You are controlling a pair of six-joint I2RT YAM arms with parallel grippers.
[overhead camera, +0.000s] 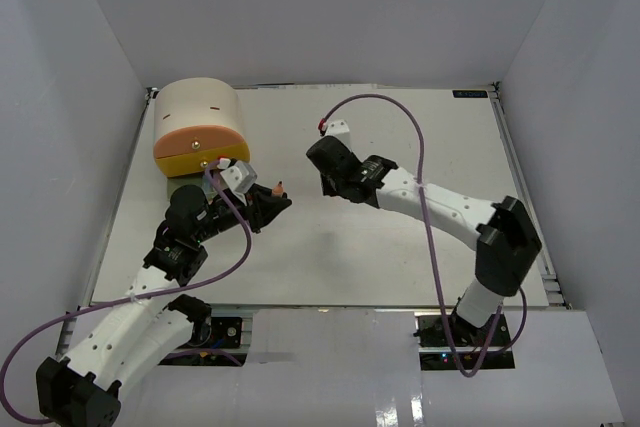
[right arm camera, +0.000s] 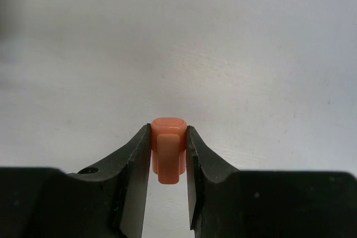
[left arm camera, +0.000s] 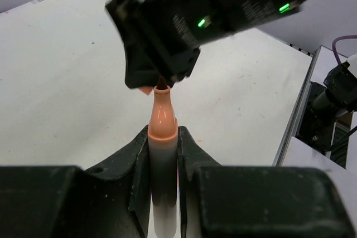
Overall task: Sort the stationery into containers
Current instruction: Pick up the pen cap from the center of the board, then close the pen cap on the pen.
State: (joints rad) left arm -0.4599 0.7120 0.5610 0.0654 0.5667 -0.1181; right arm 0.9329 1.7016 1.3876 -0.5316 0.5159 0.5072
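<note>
Gripping the orange marker (left arm camera: 162, 116), your left hand (left arm camera: 163, 137) is hovering right of the cabinet (overhead camera: 195, 112).
Your right hand (right arm camera: 168, 137) is pinching its cap (right arm camera: 168, 157) near the tip (left arm camera: 161, 83); you've probably just pulled it off.

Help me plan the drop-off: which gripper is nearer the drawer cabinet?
Left. The left gripper, holding the marker, sits just front-right of the cabinet; the right gripper, pinching the cap, is farther right.

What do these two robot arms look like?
Left arm and right arm: white shells, black joints, a purple cable looping along each. Left end effector and right end effector are black with two tapering fingers; the right's body carries green lights and white lettering.
</note>
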